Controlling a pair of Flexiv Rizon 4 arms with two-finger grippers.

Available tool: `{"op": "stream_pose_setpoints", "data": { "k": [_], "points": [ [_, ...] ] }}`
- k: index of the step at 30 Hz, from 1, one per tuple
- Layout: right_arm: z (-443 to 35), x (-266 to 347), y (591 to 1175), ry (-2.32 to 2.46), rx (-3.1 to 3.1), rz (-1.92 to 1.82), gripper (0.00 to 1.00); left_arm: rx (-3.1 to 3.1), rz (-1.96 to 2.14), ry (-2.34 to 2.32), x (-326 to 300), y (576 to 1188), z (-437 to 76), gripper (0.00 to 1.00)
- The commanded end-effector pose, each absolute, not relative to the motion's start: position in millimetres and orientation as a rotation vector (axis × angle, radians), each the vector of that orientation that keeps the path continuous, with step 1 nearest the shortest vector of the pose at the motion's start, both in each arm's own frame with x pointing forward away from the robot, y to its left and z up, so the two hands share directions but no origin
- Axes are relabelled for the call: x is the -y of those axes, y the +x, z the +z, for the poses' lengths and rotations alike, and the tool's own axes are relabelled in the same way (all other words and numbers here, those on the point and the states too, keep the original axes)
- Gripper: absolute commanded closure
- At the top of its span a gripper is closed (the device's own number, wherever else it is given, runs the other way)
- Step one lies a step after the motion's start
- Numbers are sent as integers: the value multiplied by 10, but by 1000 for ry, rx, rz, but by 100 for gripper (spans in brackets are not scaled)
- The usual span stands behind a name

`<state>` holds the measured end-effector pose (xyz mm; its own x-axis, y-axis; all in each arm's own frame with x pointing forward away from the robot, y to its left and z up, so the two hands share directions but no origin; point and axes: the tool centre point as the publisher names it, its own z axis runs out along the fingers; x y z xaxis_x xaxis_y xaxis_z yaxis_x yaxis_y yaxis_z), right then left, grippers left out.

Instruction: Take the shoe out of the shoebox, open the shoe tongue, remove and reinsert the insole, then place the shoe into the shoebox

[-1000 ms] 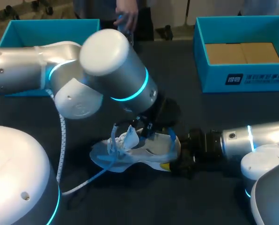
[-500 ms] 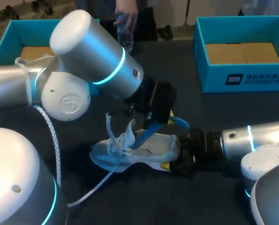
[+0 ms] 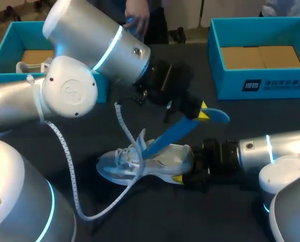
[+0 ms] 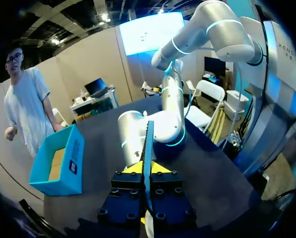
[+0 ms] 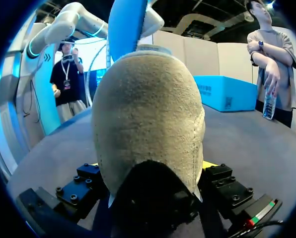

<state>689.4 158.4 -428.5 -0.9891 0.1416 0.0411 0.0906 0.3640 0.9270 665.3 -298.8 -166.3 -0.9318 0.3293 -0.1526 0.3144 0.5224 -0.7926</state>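
Mid-bench [image 3: 215, 217], upright on its sole: a white low-top shoe [image 3: 155, 162] with a pale blue outsole, toe pointing toward the left arm's [image 3: 89, 60] side. Heel clamped from both sides in the right jaws, low against the bench at the end of the right arm [image 3: 271, 151], one yellow tip showing under the heel. From the right wrist, nothing but the suede heel cup filling the gap between the jaws.

Above the shoe, left jaws pinched together on a long blue foam insole [image 3: 175, 133], gripped near its heel end, a short stub poking out past the yellow tips. Insole slanting down from there, toe end tucked inside the shoe's opening. From the left wrist, insole seen edge-on, squeezed flat between the two jaws.

Well apart from the shoe: an open teal cardboard shoebox [image 3: 260, 83] at the far right of the bench, a second teal shoebox [image 3: 14, 26] at the far left, partly behind the left arm.
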Motion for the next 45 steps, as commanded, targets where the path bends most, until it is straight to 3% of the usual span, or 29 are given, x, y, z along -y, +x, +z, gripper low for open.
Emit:
{"op": "stream_pose_setpoints", "data": {
  "k": [1, 14, 30, 39, 45],
  "points": [
    [-4314, -1610, 6887, 218, -2559, 1727, 100, 2730, 1402, -580, 2989, 6673, -1657, 100],
    [-4314, -1610, 6887, 218, -2559, 1727, 100, 2730, 1402, -580, 2989, 6673, -1657, 100],
    [-4314, -1610, 6887, 218, -2559, 1727, 100, 2412, 1865, -620, 3045, 6509, -801, 100],
    [-4314, -1610, 6887, 218, -2559, 1727, 100, 2155, 2103, -561, 3009, 6520, -49, 100],
    [-4314, -1610, 6887, 218, -2559, 1727, 100, 2155, 2103, -561, 3009, 6520, -49, 100]
  ]
}}
